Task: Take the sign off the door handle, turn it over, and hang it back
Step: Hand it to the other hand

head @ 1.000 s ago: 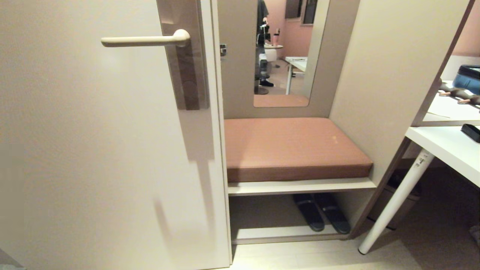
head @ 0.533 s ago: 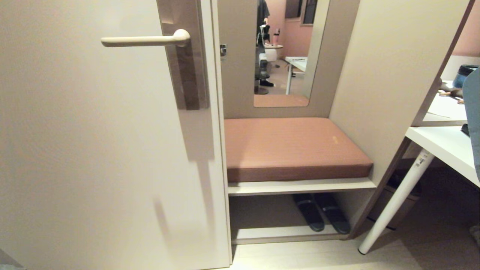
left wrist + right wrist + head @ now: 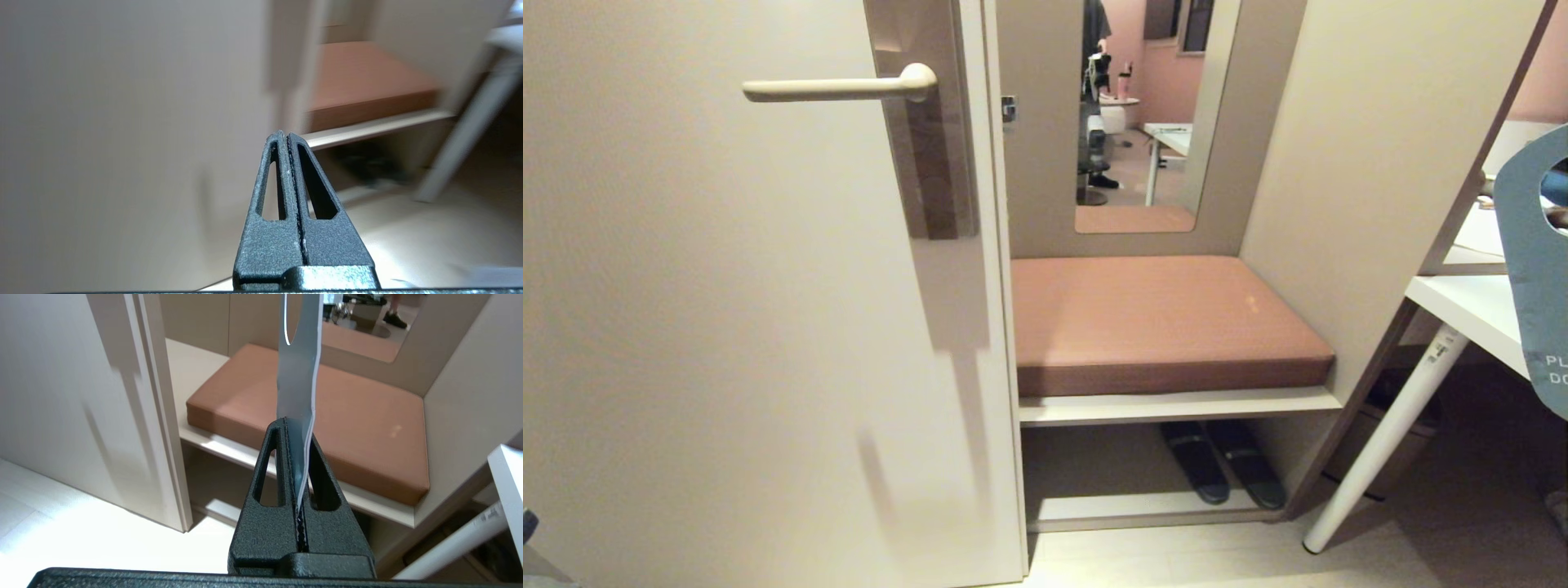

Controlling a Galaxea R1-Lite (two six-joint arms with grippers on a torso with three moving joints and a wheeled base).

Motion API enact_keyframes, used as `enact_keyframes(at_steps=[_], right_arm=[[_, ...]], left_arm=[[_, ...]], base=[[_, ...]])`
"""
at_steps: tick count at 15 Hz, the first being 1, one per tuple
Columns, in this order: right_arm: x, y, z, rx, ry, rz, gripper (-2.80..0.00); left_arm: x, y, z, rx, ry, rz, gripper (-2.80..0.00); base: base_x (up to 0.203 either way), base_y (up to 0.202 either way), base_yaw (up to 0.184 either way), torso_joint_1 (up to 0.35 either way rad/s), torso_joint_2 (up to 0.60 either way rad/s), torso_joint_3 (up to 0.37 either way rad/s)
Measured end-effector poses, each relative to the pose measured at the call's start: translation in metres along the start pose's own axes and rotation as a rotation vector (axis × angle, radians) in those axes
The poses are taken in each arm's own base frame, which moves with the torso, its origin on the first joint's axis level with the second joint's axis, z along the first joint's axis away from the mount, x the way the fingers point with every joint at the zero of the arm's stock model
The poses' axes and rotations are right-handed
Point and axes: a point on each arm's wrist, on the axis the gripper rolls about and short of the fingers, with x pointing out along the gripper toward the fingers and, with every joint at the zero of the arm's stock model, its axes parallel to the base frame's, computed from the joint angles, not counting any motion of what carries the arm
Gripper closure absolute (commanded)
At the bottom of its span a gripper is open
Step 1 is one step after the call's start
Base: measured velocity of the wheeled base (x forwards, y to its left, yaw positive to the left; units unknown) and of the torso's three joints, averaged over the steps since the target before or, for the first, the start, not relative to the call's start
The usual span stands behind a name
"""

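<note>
With your right gripper (image 3: 300, 457) clamped on the flat blue card sign (image 3: 1535, 269) at far right and the left gripper (image 3: 287, 141) clenched empty, carry its oval hole level toward the bare cream lever door handle (image 3: 837, 86).

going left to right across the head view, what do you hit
door handle → brown-grey handle plate → mirror → pink bench cushion → white table leg → sign, blue face showing at the right edge
</note>
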Motion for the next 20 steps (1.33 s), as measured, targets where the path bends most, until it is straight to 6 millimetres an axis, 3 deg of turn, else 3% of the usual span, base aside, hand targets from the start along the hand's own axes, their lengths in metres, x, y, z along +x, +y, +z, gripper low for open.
enact_keyframes(at_steps=[5,10,16,20], right_arm=[[0.01,-0.001,0.004,0.018,-0.016,0.167,0.0],[0.02,-0.001,0.009,0.05,-0.018,0.367,0.0],[0.036,-0.003,0.025,0.123,-0.014,0.602,0.0],[0.062,0.001,0.029,0.096,-0.044,0.712,0.0]], left_arm=[[0.033,-0.012,0.036,-0.045,0.067,-0.358,0.0],[0.064,-0.029,0.05,-0.079,0.09,-0.584,0.0],[0.094,-0.041,0.069,-0.218,0.049,-0.646,0.0],[0.11,-0.047,0.072,-0.222,0.069,-0.672,0.0]], base=[[0.0,0.0,0.0,0.0,0.0,0.0],[0.0,0.0,0.0,0.0,0.0,0.0],[0.0,0.0,0.0,0.0,0.0,0.0],[0.0,0.0,0.0,0.0,0.0,0.0]])
